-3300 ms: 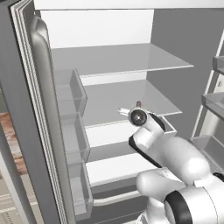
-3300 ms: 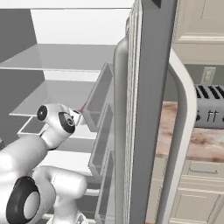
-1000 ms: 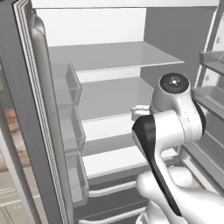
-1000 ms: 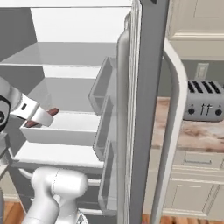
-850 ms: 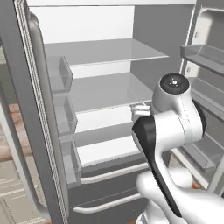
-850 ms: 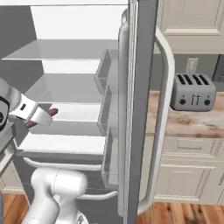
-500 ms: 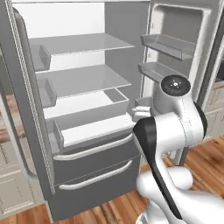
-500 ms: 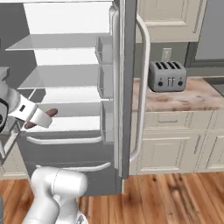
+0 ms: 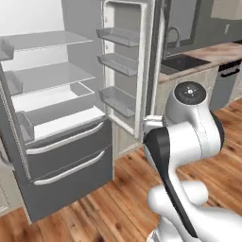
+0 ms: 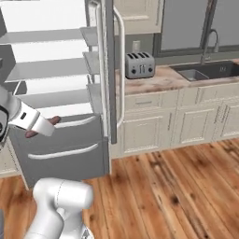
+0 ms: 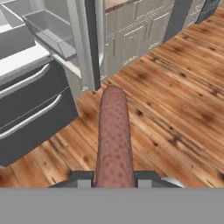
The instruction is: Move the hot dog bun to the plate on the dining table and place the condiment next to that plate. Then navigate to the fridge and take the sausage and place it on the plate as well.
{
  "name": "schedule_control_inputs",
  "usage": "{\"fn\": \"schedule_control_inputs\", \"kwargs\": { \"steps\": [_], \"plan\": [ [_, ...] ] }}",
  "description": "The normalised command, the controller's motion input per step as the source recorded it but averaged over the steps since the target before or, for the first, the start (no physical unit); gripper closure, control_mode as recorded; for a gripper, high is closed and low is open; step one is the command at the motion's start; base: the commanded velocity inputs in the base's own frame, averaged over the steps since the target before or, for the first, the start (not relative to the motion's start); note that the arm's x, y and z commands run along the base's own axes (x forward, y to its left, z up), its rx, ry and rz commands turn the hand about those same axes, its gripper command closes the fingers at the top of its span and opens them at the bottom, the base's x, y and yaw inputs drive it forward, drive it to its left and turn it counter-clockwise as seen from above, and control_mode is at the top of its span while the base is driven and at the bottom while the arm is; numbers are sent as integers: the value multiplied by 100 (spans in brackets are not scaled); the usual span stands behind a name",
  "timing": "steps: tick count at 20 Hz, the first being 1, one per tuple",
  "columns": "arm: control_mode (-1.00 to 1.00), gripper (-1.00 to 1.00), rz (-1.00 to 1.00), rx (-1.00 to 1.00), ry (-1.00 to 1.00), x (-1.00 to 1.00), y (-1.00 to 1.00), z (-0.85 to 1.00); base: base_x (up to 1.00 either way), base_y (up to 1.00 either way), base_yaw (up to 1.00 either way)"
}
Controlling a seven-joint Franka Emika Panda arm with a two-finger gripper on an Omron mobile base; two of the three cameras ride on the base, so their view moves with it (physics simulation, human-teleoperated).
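Hand view: tool (image 11: 114, 177) grips sausage (image 11: 114, 135); open fridge (image 9: 56, 142) shelves look bare.

Toaster (image 10: 139, 64) on marbled counter (image 10: 161, 80); sink (image 10: 205, 70) right; wood floor (image 10: 177, 191).

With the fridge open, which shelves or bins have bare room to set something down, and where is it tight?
The fridge shelves left of the open door look bare, as do its three door bins. Tight spot: the gap between door and counter, by the toaster. The gripper holds the sausage.
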Motion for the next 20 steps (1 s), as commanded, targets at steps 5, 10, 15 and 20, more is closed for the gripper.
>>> {"fn": "schedule_control_inputs", "kwargs": {
  "steps": [5, 10, 15, 20],
  "plan": [
    [100, 100, 0, 0, 0, 0, 0, 0, -91, 0, -68],
    [100, 100, 0, 0, 0, 0, 0, 0, -72, 0, -79],
    [100, 100, 0, 0, 0, 0, 0, 0, -57, 0, -82],
    [100, 100, 0, 0, 0, 0, 0, 0, -46, -56, -63]
  ]
}}
